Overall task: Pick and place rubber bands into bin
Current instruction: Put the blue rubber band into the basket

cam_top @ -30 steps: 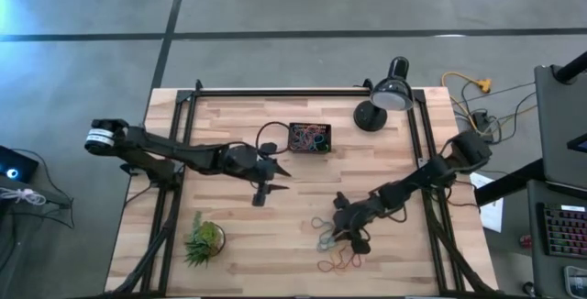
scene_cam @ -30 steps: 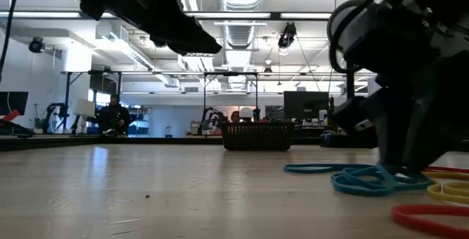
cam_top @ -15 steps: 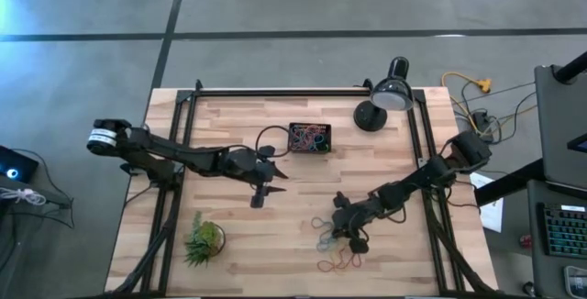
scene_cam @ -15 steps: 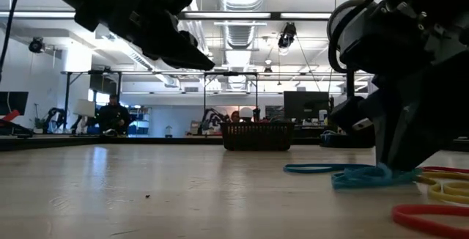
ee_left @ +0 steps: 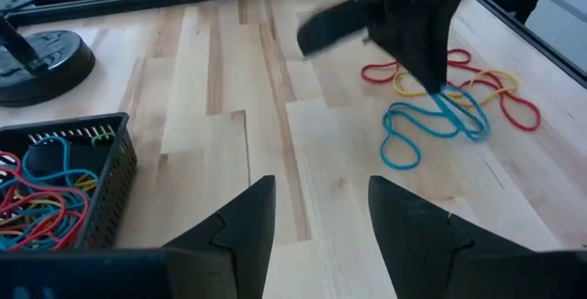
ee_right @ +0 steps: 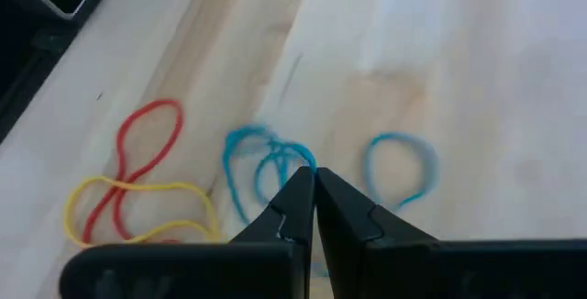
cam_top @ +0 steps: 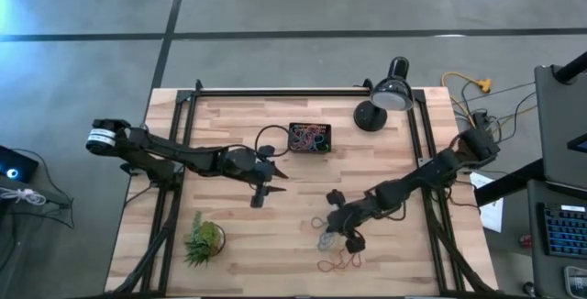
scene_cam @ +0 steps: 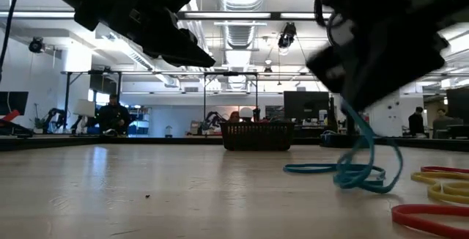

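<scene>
Blue rubber bands (scene_cam: 359, 167) hang in a tangle from the right hand (ee_right: 312, 192), which is pinched tight on them above the worktop (cam_top: 293, 198). Part of the blue tangle is lifted up and part of it lies on the wood. Just beside it lie red bands (ee_left: 500, 106) and yellow bands (ee_right: 138, 209), flat on the worktop near its front edge. The bin (cam_top: 309, 138) is well apart from them, toward the back of the worktop, and it has many bands of mixed colours inside. A black lamp (cam_top: 383, 103) stands near the back right corner. A small green plant (cam_top: 204, 240) sits near the front left. The left hand (ee_left: 316, 235) hangs over the middle of the worktop, near the bin, with its 2 fingers spread apart and nothing between them. Far behind the worktop, a person (scene_cam: 112, 116) sits in the room.
</scene>
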